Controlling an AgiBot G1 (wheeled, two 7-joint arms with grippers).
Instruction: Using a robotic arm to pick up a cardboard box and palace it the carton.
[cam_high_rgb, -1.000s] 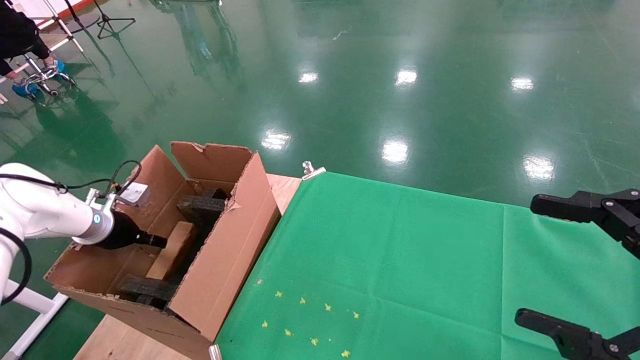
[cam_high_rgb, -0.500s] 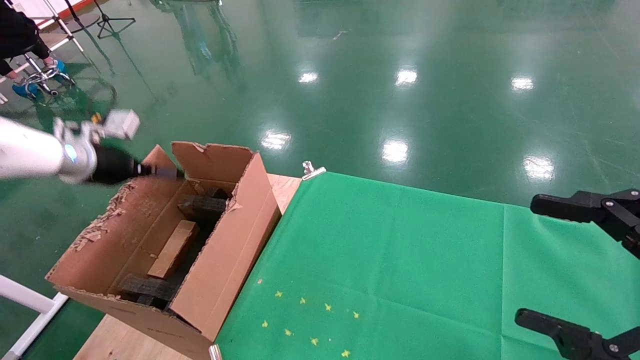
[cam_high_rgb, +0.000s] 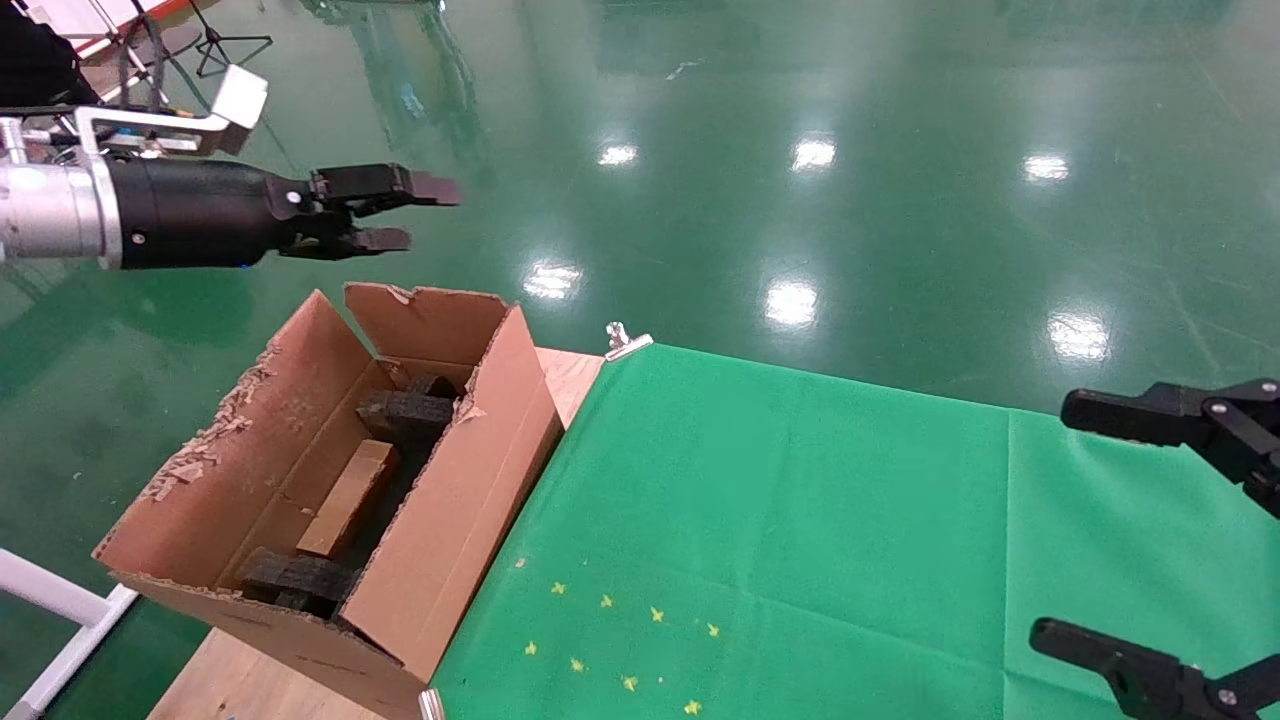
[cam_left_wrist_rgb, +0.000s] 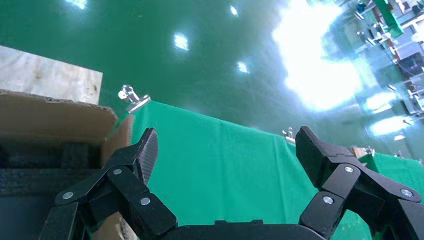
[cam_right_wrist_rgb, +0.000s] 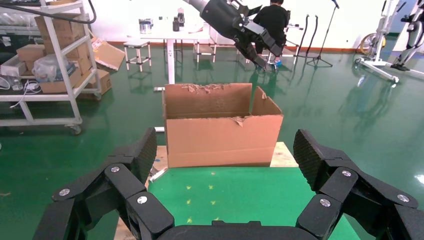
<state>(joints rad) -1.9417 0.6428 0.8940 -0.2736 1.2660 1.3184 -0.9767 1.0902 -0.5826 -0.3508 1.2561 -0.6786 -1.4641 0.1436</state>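
One cardboard box (cam_high_rgb: 348, 499) lies inside the carton (cam_high_rgb: 440, 520), between two black foam blocks (cam_high_rgb: 405, 412). We see the left gripper (cam_high_rgb: 410, 212) above, fingers spread empty; right gripper (cam_high_rgb: 1110, 530) parked, fingers wide.

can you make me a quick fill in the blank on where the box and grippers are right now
1. The cardboard box lies inside the ____.
2. The left gripper hangs above the carton with its fingers ____.
3. The right gripper, open, is over the ____ cloth.
4. Black ____ blocks sit at both ends of the box.

Missing words: carton; open; green; foam
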